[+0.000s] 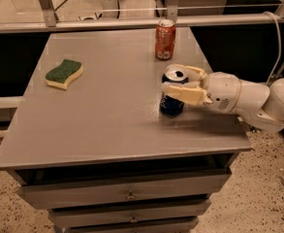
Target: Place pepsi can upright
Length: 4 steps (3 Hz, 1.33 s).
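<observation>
Near the grey cabinet table's (93, 130) right edge, open tabletop spreading leftward, the cream two-finger gripper (173, 78) opened around the upright blue aluminium pepsi can (171, 106).

Claw (170, 77) opens around the pepsi can (171, 106) — red can (165, 40) near behind, tabletop (107, 115) toward the sponge (64, 73) open.

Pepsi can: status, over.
Tool opening around pepsi can, right side of table. Can upright, base down. Red soda can behind, apart; nothing blocking.
</observation>
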### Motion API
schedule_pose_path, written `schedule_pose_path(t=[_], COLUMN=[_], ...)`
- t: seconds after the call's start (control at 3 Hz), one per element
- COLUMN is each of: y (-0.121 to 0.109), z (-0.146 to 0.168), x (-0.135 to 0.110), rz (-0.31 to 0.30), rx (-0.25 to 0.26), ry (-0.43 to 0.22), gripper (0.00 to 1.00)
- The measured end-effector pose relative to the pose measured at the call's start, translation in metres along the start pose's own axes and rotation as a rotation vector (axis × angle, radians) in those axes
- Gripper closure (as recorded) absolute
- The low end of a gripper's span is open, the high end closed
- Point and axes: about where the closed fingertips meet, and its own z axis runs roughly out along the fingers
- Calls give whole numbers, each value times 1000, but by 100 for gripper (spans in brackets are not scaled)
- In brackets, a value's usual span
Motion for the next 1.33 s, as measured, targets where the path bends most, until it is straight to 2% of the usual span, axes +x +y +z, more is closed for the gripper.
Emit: schedule_pose_path(t=[0.33, 0.67, 1.0, 1.33], y=[0, 0, -1, -10], z=[-2, -4, -7, -29], x=[2, 5, 5, -4], rz=[4, 11, 10, -26], rx=[-2, -7, -7, 4], ry=[-11, -23, -24, 13], gripper=[14, 0, 0, 0])
